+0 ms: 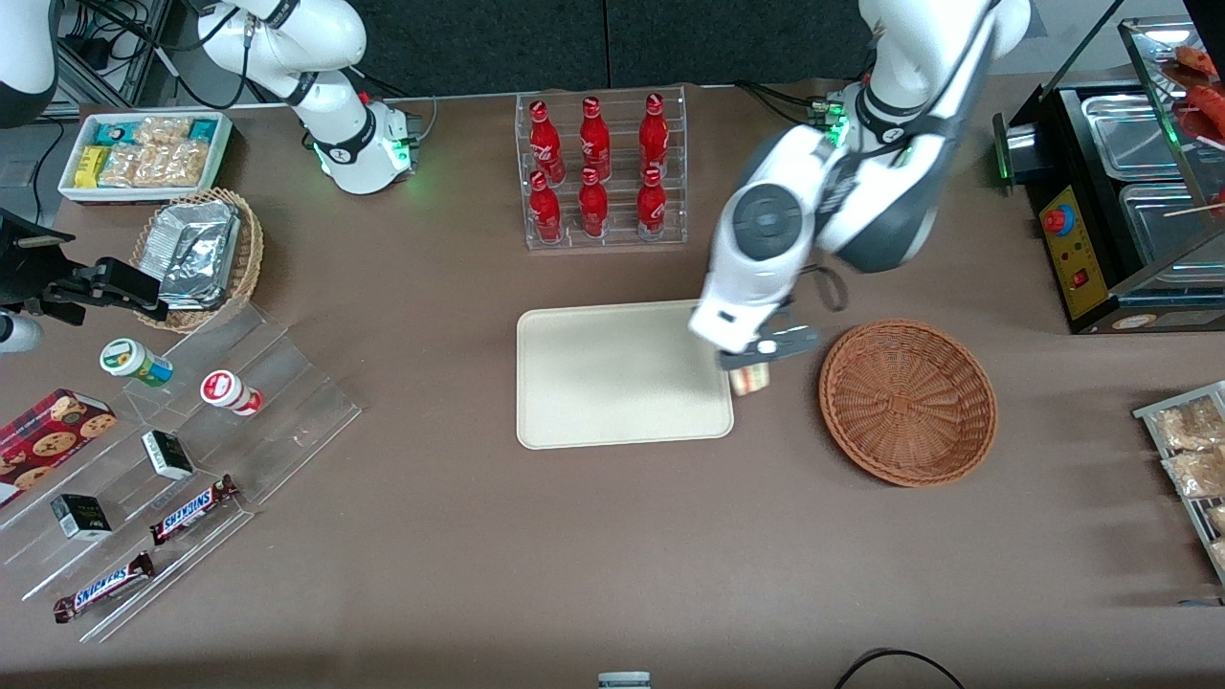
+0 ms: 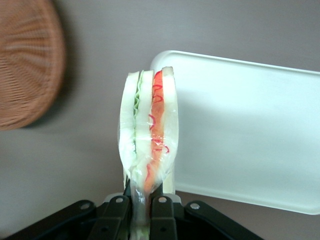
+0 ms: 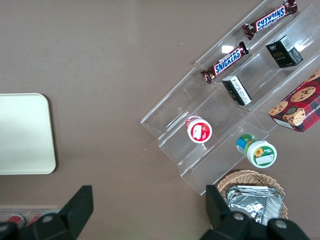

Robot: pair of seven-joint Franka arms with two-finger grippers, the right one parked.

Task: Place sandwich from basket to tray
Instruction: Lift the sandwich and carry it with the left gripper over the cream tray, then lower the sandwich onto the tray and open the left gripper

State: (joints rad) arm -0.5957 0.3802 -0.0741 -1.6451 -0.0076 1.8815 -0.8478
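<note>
A: Okay, sandwich point(image 2: 148, 135) first. Where is it?

B: In the gripper point(image 2: 146, 210), up off the table point(image 1: 574, 555). Wrist view shows the two black fingers point(image 2: 161, 217) pinched tight on the bottom of the clear wrap, wedge standing upright between them. White bread, green layer on one side, red-orange on the other.

A: And in the front view?

B: Only a bit of the sandwich point(image 1: 749, 378) peeks out under the gripper point(image 1: 756, 356). It hangs right at the tray's edge, at the end nearest the basket, in the gap between the two.

A: Tray?

B: Cream tray point(image 1: 622, 378), flat on the table, nothing on it. The wrist view has the tray point(image 2: 240, 130) just beside the sandwich, rounded corner close to it.

A: Basket?

B: Reddish-brown wicker basket point(image 1: 907, 402), toward the working arm's end of the table, near the tray but not touching. Looks empty. The wrist view catches a slice of the basket point(image 2: 27, 65).

A: Anything else?

B: A clear rack of red bottles point(image 1: 598, 167) stands farther from the front camera than the tray. Toward the parked arm's end: a tan wicker basket with foil packets point(image 1: 196, 254), a white bin of snacks point(image 1: 144, 153), and a clear stepped stand point(image 1: 278, 402) with Snickers bars point(image 1: 191, 509), small cups and dark boxes. A cookie box point(image 1: 48, 440) sits by it.
</note>
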